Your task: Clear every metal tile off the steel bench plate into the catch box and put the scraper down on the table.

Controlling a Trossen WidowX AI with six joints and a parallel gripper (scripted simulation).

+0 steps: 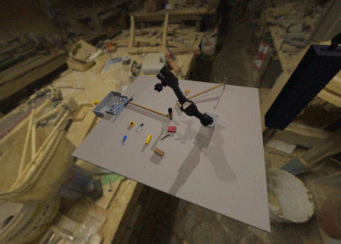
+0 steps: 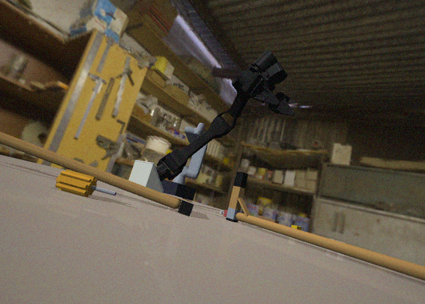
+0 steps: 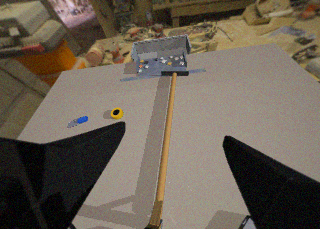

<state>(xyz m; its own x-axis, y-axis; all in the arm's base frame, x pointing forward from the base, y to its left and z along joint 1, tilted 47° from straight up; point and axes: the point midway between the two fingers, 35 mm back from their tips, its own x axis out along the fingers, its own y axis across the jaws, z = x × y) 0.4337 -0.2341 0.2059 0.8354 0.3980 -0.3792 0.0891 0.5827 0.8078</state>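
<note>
The long scraper [image 1: 148, 108] [image 2: 322, 240] [image 3: 169, 119] lies on the table, its upright black-topped grip [image 1: 170, 113] [image 2: 236, 196] at the near end. Its black blade [image 3: 175, 73] is at the near edge of the steel plate [image 3: 154, 72]. The catch box [image 1: 100, 109] [image 3: 186, 45] stands behind, at the far end. Several small tiles [image 1: 120, 101] [image 3: 170, 62] show on the blue-grey surface there; I cannot tell whether they lie on the plate or inside the box. My gripper [image 1: 157, 87] [image 2: 285, 105] [image 3: 173, 133] is open and empty, high above the table and clear of the scraper.
A second long-handled tool [image 1: 208, 89] [image 2: 103, 177] and an orange knob [image 1: 187, 91] [image 2: 75, 183] lie on the scraper's other side. A yellow ring [image 1: 131, 123] [image 3: 116, 113], blue piece [image 1: 124, 137] [image 3: 82, 120], yellow block [image 1: 148, 139], red block [image 1: 171, 129] and brown block [image 1: 159, 151] lie on the table.
</note>
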